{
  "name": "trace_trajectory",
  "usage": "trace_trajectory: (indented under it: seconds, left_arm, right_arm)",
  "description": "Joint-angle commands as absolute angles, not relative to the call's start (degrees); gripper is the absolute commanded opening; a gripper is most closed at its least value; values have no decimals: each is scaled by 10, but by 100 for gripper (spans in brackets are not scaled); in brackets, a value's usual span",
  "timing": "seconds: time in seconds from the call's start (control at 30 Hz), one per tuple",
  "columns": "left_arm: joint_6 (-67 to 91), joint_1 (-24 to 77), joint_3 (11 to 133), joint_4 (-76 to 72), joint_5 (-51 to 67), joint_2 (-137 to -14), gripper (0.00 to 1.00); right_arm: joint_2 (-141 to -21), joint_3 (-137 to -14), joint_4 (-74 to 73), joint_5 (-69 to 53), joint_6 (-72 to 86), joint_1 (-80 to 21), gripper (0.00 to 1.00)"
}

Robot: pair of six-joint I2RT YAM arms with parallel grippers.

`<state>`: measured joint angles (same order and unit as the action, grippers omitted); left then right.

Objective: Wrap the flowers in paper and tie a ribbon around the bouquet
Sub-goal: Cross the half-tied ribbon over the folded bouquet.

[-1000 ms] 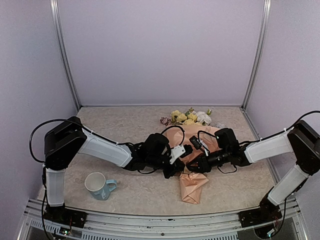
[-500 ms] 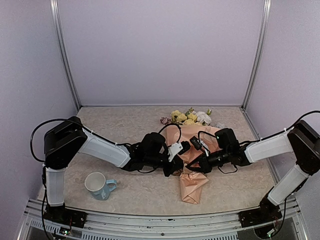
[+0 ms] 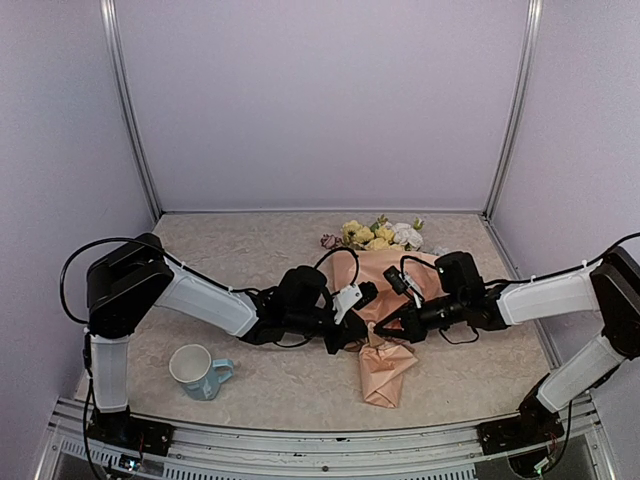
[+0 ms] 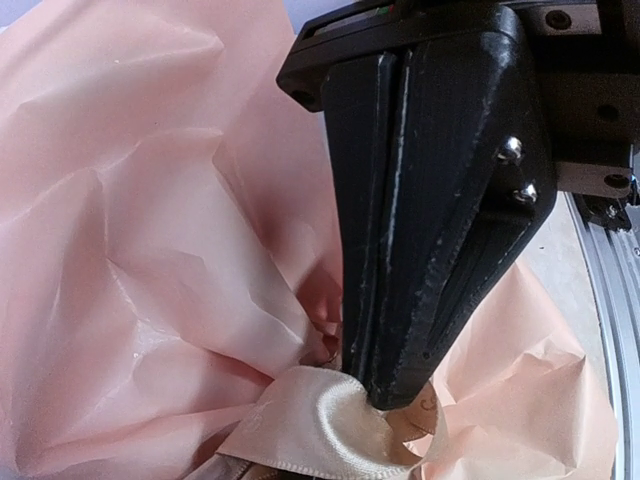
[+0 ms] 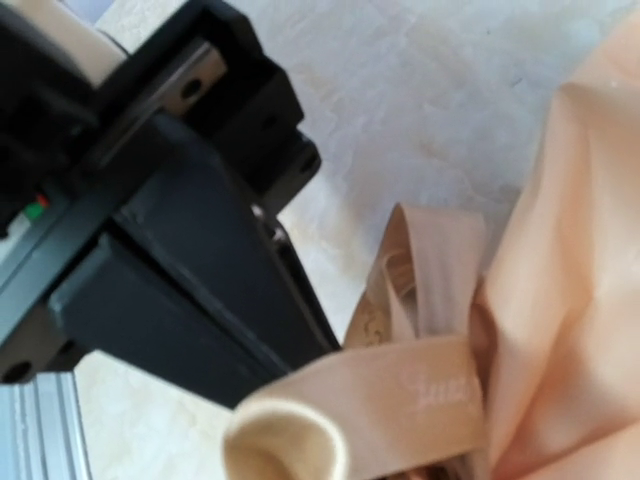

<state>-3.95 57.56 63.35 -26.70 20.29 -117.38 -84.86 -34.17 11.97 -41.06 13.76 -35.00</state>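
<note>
Left gripper [image 4: 385, 388] jaws clamp the tan ribbon [image 4: 315, 425] at their tips, peach paper [image 4: 130, 250] just behind; right gripper [image 5: 320, 345] jaws, pressed together, pinch another ribbon strand.

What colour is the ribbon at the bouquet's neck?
Tan-beige, glossy. The narrow satin ribbon shows best in the left wrist view, against the crumpled peach wrapping paper.

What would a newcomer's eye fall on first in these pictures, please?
The peach paper-wrapped bouquet lies mid-table, its flowers pointing at the back wall. The left gripper and right gripper meet at its waist, both shut on the tan ribbon. A pale blue mug stands front left.
</note>
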Motion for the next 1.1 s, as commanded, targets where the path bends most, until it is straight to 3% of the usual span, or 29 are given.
trace_trajectory:
  seconds: [0.0,0.27,0.6,0.73,1.07]
  left_arm:
    - [-29,572,630,-296,217,-1158,0]
    - [-28,572,630,-298,213,-1163,0]
    - [-29,572,635,-294,220,-1169,0]
    - [-28,572,635,-294,229,-1172,0]
    - [-24,572,636,-302,248,-1172,0]
  right_arm:
    - [-837,-341,130,-415,145,-347,0]
    - [-822,-342,108,-379,146,-346,0]
    - [-806,-355,18,-269,128,-346,14]
    - [-823,-358,22,-309,120,-347,19]
    - [-843,-349,115,-409,141,-352,20]
